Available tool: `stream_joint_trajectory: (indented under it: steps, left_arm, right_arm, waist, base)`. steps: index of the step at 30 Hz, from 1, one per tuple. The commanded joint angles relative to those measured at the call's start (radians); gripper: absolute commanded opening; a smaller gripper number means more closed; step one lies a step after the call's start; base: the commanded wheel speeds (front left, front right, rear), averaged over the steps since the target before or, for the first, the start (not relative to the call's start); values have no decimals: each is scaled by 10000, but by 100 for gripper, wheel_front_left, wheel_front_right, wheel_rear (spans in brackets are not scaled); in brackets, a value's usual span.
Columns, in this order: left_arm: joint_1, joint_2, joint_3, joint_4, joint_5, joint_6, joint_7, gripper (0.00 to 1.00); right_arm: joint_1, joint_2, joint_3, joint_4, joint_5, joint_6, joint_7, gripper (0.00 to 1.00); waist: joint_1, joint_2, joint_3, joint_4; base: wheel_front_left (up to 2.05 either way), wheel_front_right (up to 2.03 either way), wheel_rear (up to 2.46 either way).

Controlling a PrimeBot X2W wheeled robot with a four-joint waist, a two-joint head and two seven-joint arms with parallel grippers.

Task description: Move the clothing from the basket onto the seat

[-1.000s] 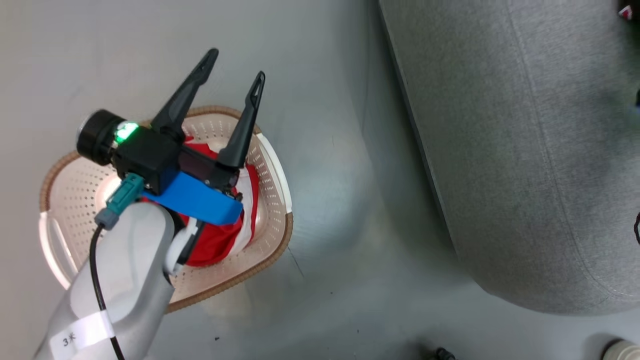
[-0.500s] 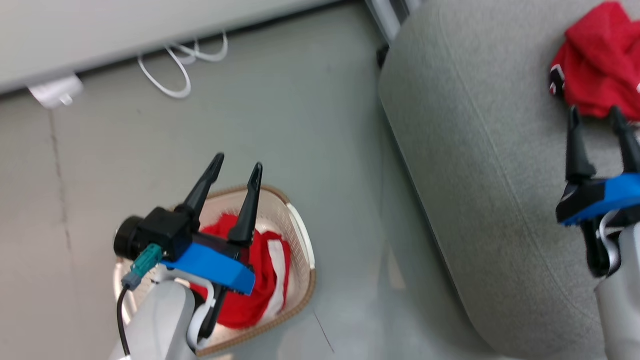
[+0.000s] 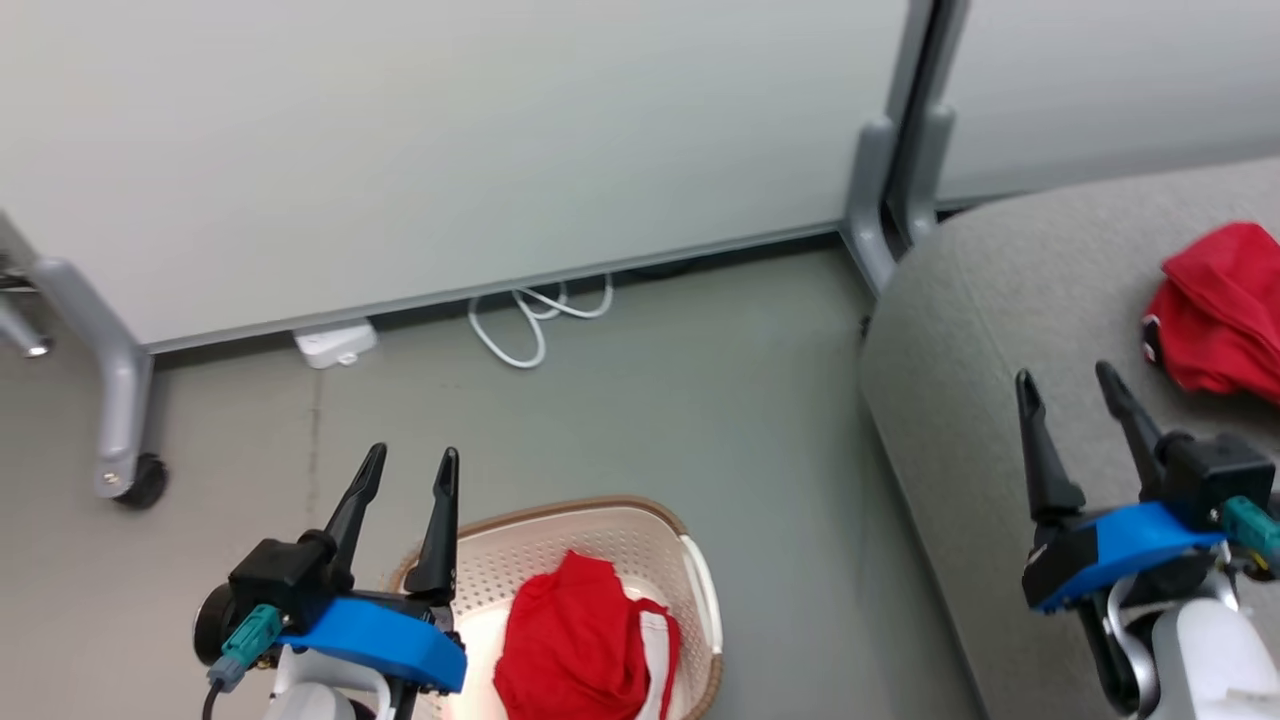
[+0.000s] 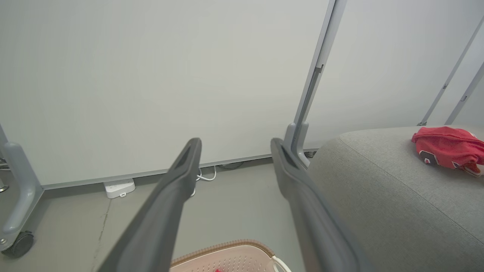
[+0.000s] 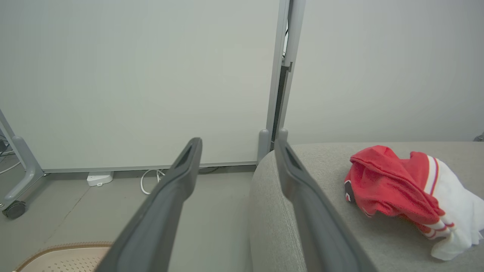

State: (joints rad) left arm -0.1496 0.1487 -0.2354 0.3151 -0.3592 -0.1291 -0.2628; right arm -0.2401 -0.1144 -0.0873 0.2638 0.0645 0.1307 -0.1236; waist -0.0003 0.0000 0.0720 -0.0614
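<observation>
The grey seat (image 3: 1000, 420) takes the frame's right side, with one red garment (image 3: 1215, 310) crumpled at its upper right. The basket (image 3: 560, 505) at bottom centre holds a second red garment (image 3: 570, 650). The left gripper (image 3: 412, 455) at lower left and the right gripper (image 3: 1063, 372) at lower right both have their fingers spread and empty.

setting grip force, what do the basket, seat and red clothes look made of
The basket looks like smooth cream moulded plastic, given its rows of holes; the brown rim looks woven, perhaps moulded. The seat seems matte grey woven fabric over padding, with rounded edges. The clothing looks like thin, soft red sports fabric with white trim, crumpling loosely; fibre unclear.
</observation>
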Motion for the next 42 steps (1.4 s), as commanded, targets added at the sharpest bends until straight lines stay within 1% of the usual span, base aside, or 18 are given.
stream_joint_trajectory:
  steps: [1, 7, 11, 16, 23, 29, 35, 42]
  left_arm:
    - [123, -34, 124, -37, 36, -20, -29, 100]
    - [463, -127, 694, -4, 161, -20, -30, 100]
    - [675, -141, 1072, 45, 211, -19, -29, 100]
    - [825, -135, 1451, 0, 306, -20, -30, 100]
    - [776, -191, 1611, -73, 423, -19, -29, 100]
    - [734, -273, 1517, -16, 431, -19, -30, 100]
    - [509, -185, 1337, 6, 353, -19, -30, 100]
    - [-233, -42, 713, 242, 289, -19, -30, 100]
  right_arm:
    - [289, 84, -21, -140, -22, 1, 77, 100]
    - [973, 353, 16, -506, -73, 1, 272, 100]
    - [1197, 466, 200, -554, -81, 1, 365, 100]
    - [1265, 563, 311, -635, -162, 1, 421, 100]
    - [1192, 615, 326, -598, -83, 1, 339, 100]
    - [1093, 635, 381, -547, -94, 1, 323, 100]
    - [906, 642, 392, -602, -139, 1, 325, 100]
    - [280, 642, 589, -1023, -173, 1, 384, 100]
  waist:
    - [3, 0, -392, 464]
    - [3, 0, -606, 899]
    - [3, 0, -675, 1062]
    - [3, 0, -636, 1163]
    - [3, 0, -520, 1218]
    - [3, 0, -430, 1154]
    - [3, 0, -199, 1077]
    - [3, 0, 858, 856]
  base:
    - [0, 0, 0]
    - [0, 0, 0]
    - [0, 0, 0]
    - [0, 0, 0]
    - [0, 0, 0]
    - [0, 0, 0]
    - [0, 0, 0]
    - [0, 0, 0]
